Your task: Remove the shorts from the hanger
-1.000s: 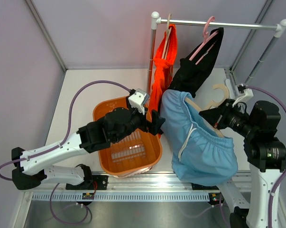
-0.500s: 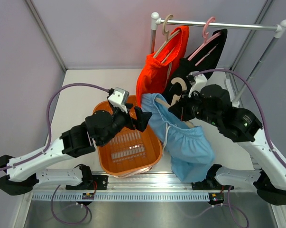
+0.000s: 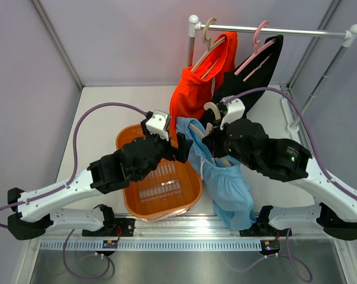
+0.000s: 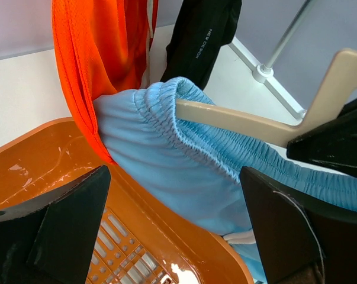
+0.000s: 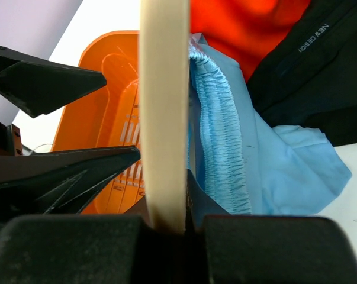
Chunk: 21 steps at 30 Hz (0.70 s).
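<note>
The pale worktop (image 3: 107,112) carries a metal clothes rail (image 3: 273,28) across its far right. The left arm (image 3: 77,177) reaches from the near left over the orange plastic basket (image 3: 131,195), which sits near the middle. The right arm (image 3: 296,165) bends in from the near right. The light blue shorts (image 3: 231,189) are off the rail and hang from a wooden hanger (image 5: 163,118), draping down just right of the basket. The left end of their gathered waistband lies by the basket's far right rim. The orange shorts (image 3: 193,94) hang from a beige hanger (image 3: 209,26) at the rail's left end, their lower part against the blue waistband. The black shorts (image 3: 249,74) hang from a pink hanger (image 3: 260,29) to their right. The right jaws are clamped together on the wooden hanger's bar. The left jaws stand wide apart, facing the blue waistband's end and holding nothing. A white drawstring (image 3: 212,163) dangles below the waistband.
</note>
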Motion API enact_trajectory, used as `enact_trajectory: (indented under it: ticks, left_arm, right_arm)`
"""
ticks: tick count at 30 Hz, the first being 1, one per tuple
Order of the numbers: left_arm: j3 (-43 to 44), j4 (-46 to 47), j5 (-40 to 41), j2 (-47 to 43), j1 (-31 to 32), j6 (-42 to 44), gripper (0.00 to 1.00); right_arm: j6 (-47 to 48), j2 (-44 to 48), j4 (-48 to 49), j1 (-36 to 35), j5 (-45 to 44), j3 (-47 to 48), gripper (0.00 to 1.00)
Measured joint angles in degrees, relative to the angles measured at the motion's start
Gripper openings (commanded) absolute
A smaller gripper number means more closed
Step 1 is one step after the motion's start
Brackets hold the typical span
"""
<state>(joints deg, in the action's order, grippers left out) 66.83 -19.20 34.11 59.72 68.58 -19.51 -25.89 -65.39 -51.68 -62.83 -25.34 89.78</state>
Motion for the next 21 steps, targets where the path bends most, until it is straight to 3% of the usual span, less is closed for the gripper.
enact_trajectory:
  ticks: [16, 19, 21]
  left_arm:
    - [0.0, 2.8, 0.0, 5.2, 0.0, -0.3, 0.90]
    - [0.0, 3.2, 0.0, 6.1, 0.0, -0.4, 0.84]
    - [0.0, 3.4, 0.0, 6.8, 0.0, -0.5, 0.71]
  right_arm:
    - [-1.9, -0.9, -4.0, -7.3, -9.2, 1.9, 0.00]
    - [-2.6, -1.4, -4.9, -8.9, -11.0, 2.0, 0.00]
    - [-3.0, -1.8, -5.3, -9.8, -12.1, 2.3, 0.00]
